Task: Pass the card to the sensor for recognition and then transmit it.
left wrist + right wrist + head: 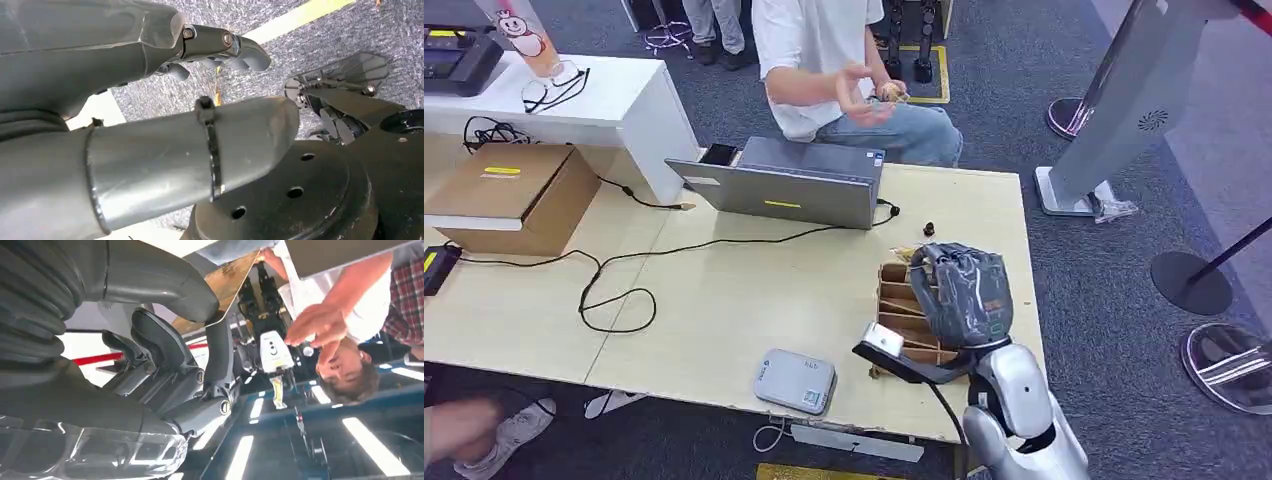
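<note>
- The right robot hand (964, 292) is seen at the desk's near right corner, over a slotted cardboard holder (906, 312); in the right wrist view a thin brown card (225, 287) is pinched between its thumb and fingers (218, 352)
- The left robot hand (150, 100) is seen above grey carpet, its fingers curled in around nothing
- A grey card sensor (796, 380) is set flat near the desk's (724, 300) front edge, left of the holder
- Farther back, a grey laptop (784, 185) and a cardboard box (519, 195) are placed
- A seated person (824, 70) is seen behind the desk, one hand held out
</note>
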### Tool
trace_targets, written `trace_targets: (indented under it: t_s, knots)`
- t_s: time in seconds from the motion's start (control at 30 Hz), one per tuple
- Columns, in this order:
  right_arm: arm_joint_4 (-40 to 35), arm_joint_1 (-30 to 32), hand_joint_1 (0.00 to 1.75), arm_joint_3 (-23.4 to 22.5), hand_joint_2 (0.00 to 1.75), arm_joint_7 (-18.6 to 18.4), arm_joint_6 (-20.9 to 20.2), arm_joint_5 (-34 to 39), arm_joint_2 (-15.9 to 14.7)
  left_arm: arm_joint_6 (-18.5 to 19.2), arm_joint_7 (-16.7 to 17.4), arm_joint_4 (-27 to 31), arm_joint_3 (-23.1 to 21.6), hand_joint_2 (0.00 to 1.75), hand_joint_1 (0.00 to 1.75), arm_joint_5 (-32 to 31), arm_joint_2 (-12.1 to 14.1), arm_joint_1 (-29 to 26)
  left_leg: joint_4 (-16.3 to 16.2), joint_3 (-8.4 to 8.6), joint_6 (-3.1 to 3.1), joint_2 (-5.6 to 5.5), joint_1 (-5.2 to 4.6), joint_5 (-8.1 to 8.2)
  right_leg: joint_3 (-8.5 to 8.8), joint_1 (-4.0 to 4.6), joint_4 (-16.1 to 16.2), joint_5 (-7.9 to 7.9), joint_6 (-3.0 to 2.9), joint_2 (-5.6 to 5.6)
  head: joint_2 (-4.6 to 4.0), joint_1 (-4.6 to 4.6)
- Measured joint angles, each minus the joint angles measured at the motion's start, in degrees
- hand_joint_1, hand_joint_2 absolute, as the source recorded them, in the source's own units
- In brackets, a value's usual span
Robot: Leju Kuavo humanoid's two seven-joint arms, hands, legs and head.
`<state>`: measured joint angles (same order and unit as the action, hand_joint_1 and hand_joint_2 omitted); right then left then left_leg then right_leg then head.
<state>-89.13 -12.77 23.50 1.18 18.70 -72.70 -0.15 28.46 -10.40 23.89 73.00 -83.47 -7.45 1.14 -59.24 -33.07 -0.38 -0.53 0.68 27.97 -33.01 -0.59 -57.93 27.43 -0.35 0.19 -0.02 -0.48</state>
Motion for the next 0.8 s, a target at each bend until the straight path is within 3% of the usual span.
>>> trace_targets:
  t_s: [0.37, 0.8]
  knots:
    - [0.0, 0.5, 1.75, -0.3, 1.75, 2.5, 5.5, 1.8, 0.0, -1.6, -0.4, 0.0, -0.3, 0.00, 0.00, -0.8, 0.3, 0.1, 0.0, 0.00, 0.00, 0.00, 0.00, 0.00, 0.00, 0.00, 0.0, 0.00, 0.00, 0.00, 0.00, -0.02]
    - [0.0, 0.7, 1.75, -0.6, 1.75, 3.1, 8.8, 2.8, 0.4, -1.5, -1.0, -0.1, -1.0, 0.00, 0.00, -1.4, 0.3, 0.1, 0.0, -0.01, 0.00, 0.00, 0.00, 0.00, 0.00, 0.00, 0.0, 0.00, 0.00, 0.00, 0.00, 0.00]
